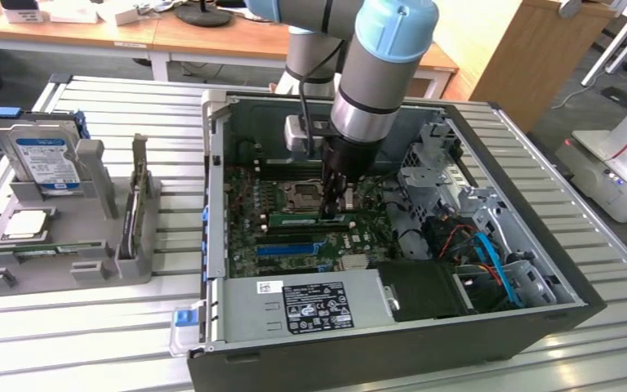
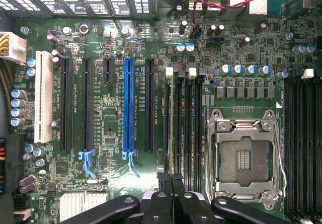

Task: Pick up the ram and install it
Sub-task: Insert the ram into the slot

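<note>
Pincer closed on the upper edge of the ram. Ram stands on edge in a motherboard slot inside the case, at 6 o'clock from the socket in the exterior view.

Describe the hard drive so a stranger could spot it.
Start at the open computer case, then look to the grey parts holder on the exterior view's left. The hard drive stands at its far end; unlike the square processor chip lying flat nearby, it is boxy with a blue-white label.

A robotics lab: open computer case on slatted bench.
</note>
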